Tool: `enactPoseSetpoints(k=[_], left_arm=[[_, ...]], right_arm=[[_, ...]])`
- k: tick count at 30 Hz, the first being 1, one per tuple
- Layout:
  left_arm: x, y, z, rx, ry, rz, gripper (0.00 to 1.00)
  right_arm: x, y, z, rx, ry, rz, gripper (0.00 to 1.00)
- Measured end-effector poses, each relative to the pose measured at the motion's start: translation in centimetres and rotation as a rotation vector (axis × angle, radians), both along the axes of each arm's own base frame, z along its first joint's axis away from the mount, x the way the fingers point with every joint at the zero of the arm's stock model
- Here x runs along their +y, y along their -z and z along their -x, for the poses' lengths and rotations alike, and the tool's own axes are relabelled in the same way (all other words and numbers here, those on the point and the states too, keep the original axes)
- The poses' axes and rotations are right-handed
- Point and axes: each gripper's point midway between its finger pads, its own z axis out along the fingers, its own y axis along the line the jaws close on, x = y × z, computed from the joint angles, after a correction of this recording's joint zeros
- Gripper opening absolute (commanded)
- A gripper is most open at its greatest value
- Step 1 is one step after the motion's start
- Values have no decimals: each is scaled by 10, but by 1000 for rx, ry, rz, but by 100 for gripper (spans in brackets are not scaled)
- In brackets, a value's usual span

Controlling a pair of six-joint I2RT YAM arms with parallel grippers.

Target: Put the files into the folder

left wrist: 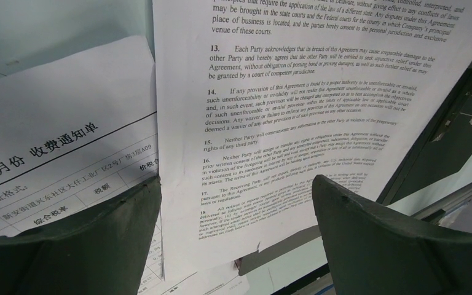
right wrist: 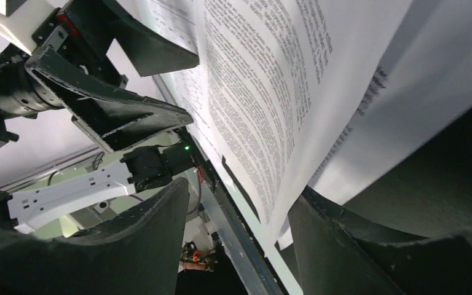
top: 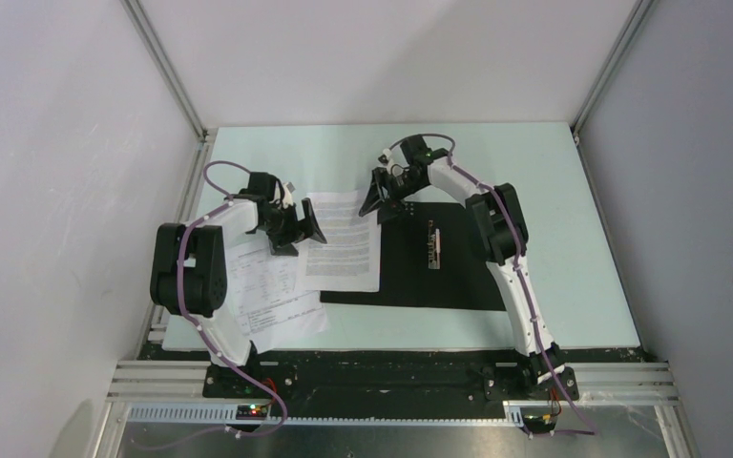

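**A:** Entry one, the folder (top: 439, 286). Where is it lying?

**B:** It is lying open in the middle of the table (top: 573, 239), black inside facing up, with the clip (top: 434, 246) running along the spine.

**A:** Entry two, the files?

**B:** The text sheet (top: 342, 243) is resting partly on the folder's left half and is hanging over its left edge. The form sheet (top: 272, 291) is lying off the folder on bare table, with its edge tucked under the text sheet.

**A:** Entry three, the grippers?

**B:** The left gripper (top: 298, 227) is hovering at the text sheet's left edge with its jaws spread wide, holding nothing. The right gripper (top: 382, 202) is sitting at the sheet's far right corner. Its jaws are standing apart with the paper's edge (right wrist: 270, 203) running through the gap, not pinched.

**A:** Entry four, the hazards?

**B:** I am expecting three.
- If the right jaws close on that loose edge, they are likely to crease the corner rather than lift the page.
- A push from the left could buckle the thin sheet against the clip, or fan apart the pages that seem to be layered there.
- Dragging the text sheet could also pull the form sheet askew, since the two are overlapping.

**A:** Is the clip open?

**B:** I cannot tell.
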Motion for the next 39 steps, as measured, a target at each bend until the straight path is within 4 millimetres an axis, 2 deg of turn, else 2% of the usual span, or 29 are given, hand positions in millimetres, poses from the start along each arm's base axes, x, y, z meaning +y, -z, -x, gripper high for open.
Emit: enactPoseSetpoints(k=[6, 10, 12, 13, 14, 15, 17, 23, 25, 29, 31, 35, 37, 39], left_arm=[[-1, 0, 0, -1, 2, 2, 97], [-1, 0, 0, 0, 3, 5, 97], [-2, 0, 0, 0, 5, 11, 97], [-2, -1, 0, -1, 6, 14, 97], [-3, -1, 0, -1, 7, 15, 97], [-3, -1, 0, -1, 7, 16, 97], [-3, -1, 0, -1, 7, 16, 98], [2, -7, 2, -11, 1, -17, 100], [6, -21, -3, -47, -5, -47, 100], [12, -70, -29, -201, -21, -81, 100], [13, -100, -46, -294, -26, -88, 100], [12, -147, -72, -435, -23, -89, 100], [10, -156, -77, -461, -14, -92, 100], [6, -160, -82, -475, 0, -97, 99]], right_arm=[[11, -5, 5, 15, -18, -40, 64], [12, 2, 7, 12, -23, -20, 60], [15, 8, 7, 1, -28, 1, 44], [15, 11, 6, -10, -29, 11, 31], [16, 14, 4, -19, -30, 22, 23], [17, 17, 3, -35, -35, 31, 11], [19, 20, 1, -56, -39, 48, 0], [25, 5, -6, -146, -61, 41, 0], [23, -4, -11, -173, -60, 31, 0], [4, -39, -22, -235, -33, 14, 0], [-18, -72, -30, -283, 2, 3, 0], [-86, -156, -36, -426, 110, -18, 0], [-123, -192, -30, -494, 169, -16, 0], [-161, -216, -17, -543, 226, 0, 0]])
